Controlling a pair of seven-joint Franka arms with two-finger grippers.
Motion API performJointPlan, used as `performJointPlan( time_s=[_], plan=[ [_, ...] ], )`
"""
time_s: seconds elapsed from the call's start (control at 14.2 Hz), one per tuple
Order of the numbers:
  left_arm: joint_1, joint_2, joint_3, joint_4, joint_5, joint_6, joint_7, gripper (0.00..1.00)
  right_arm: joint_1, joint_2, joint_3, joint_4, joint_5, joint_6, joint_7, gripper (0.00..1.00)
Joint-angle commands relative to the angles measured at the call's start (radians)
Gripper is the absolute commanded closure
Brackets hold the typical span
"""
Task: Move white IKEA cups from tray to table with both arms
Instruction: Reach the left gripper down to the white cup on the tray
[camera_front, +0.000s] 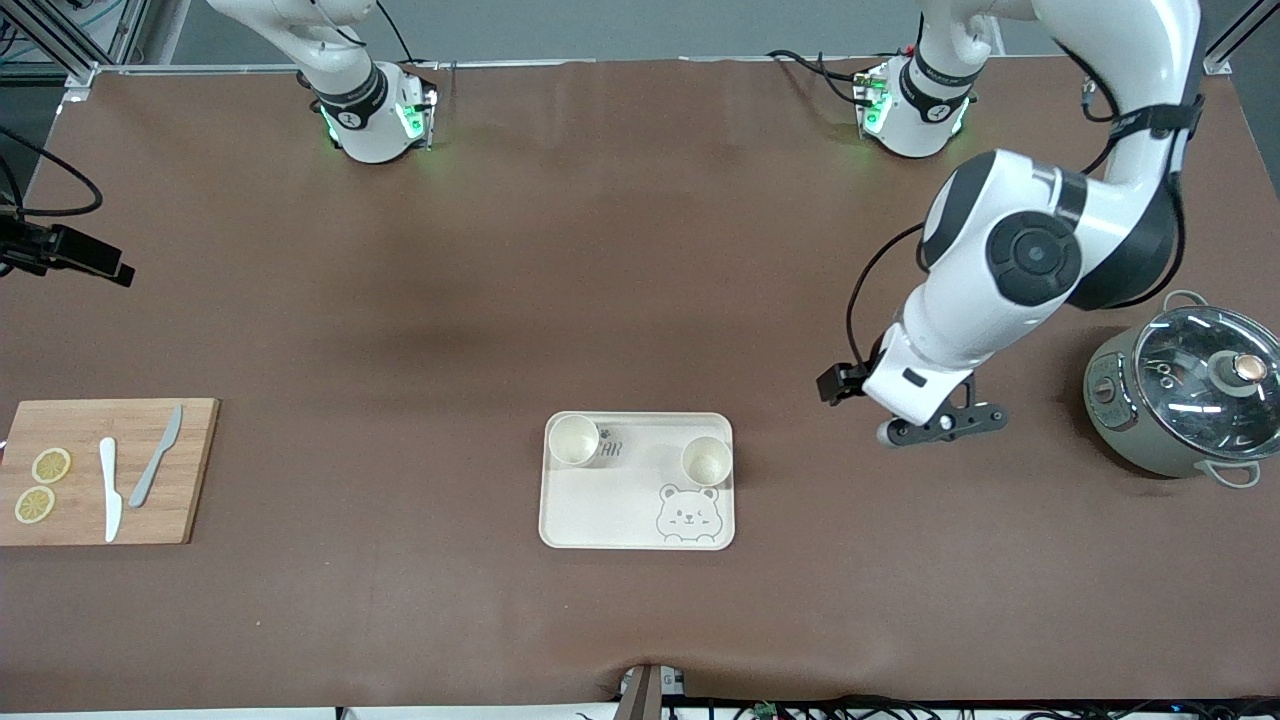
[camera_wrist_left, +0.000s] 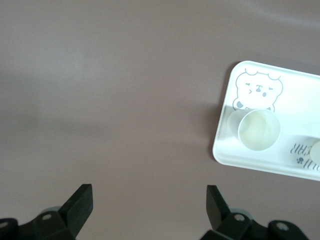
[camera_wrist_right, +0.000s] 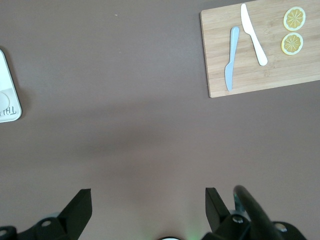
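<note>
Two white IKEA cups stand upright on the cream bear-print tray (camera_front: 620, 500): one (camera_front: 574, 440) at the corner toward the right arm's end, the other (camera_front: 706, 461) by the edge toward the left arm's end. My left gripper (camera_front: 940, 425) hangs over bare table between the tray and the pot, open and empty. In the left wrist view my left gripper (camera_wrist_left: 149, 200) is apart from the nearest cup (camera_wrist_left: 258, 130) and the tray (camera_wrist_left: 235, 150). My right gripper (camera_wrist_right: 148, 205) is open and empty over bare table; it is at the left edge of the front view.
A wooden cutting board (camera_front: 190, 470) with a white knife (camera_front: 109, 488), a grey knife (camera_front: 156, 455) and two lemon slices (camera_front: 50, 465) lies at the right arm's end. A pot with a glass lid (camera_front: 1190, 390) stands at the left arm's end.
</note>
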Motion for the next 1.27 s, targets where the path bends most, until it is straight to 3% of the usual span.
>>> performJointPlan(
  time_s=[0.0, 0.49, 0.63, 0.78, 1.2],
  plan=[
    [-0.039, 0.089, 0.003, 0.057, -0.011, 0.068, -0.089, 0.00, -0.024, 0.008, 0.015, 0.021, 0.019, -0.006, -0.008, 0.00],
    [-0.114, 0.224, 0.012, 0.092, -0.005, 0.271, -0.214, 0.00, -0.025, 0.009, 0.015, 0.021, 0.019, -0.006, -0.012, 0.00],
    [-0.134, 0.263, 0.022, 0.094, 0.010, 0.329, -0.215, 0.08, -0.025, 0.009, 0.015, 0.021, 0.019, -0.006, -0.012, 0.00],
    [-0.142, 0.289, 0.029, 0.110, 0.015, 0.332, -0.228, 0.22, -0.025, 0.009, 0.015, 0.021, 0.019, -0.005, -0.012, 0.00],
    [-0.173, 0.341, 0.033, 0.121, 0.018, 0.337, -0.257, 0.30, -0.027, 0.020, 0.015, 0.021, 0.017, -0.006, -0.015, 0.00]
  ],
)
